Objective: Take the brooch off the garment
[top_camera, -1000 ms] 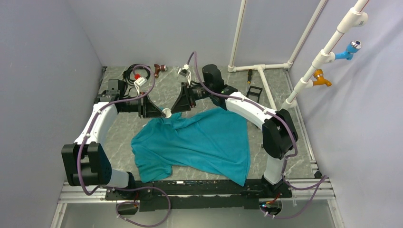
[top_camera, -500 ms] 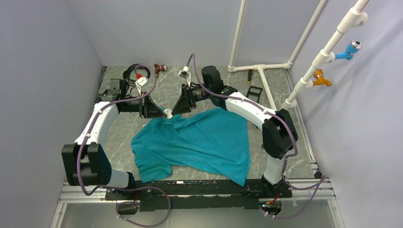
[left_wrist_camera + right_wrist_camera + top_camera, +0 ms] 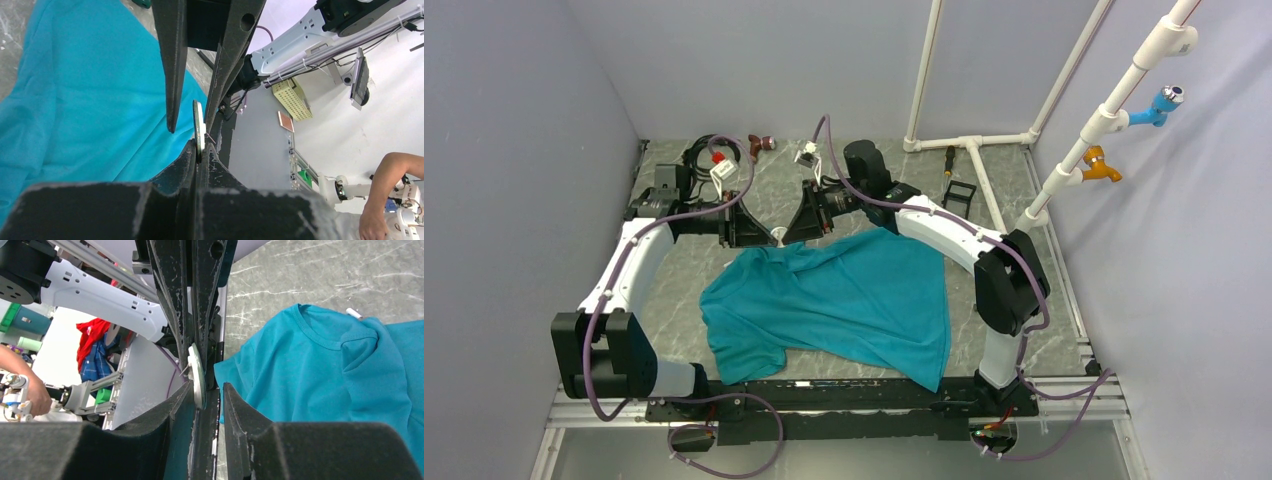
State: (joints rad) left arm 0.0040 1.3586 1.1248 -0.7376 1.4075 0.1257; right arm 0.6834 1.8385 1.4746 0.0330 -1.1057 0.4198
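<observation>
Grey marbled bench (image 3: 684,270), teal garment (image 3: 844,300) rumpled on it. Left hand (image 3: 198,152) pinches the brooch (image 3: 199,125), clear of the fabric; right hand (image 3: 207,390) narrowly parted around it.

From above, the brooch (image 3: 781,237) is a pale speck between the left hand (image 3: 767,235) and right hand (image 3: 792,234), at 12 o'clock of the shirt (image 3: 844,300), too small to read. Both wrist views catch it edge-on, its face hidden; its lower rim sinks behind blurred fingers (image 3: 165,200). The shirt runs off at 9 o'clock in the left wrist view, at 3 and 5 in the right. A person's arm (image 3: 382,177) is cut off at 5 o'clock.
</observation>
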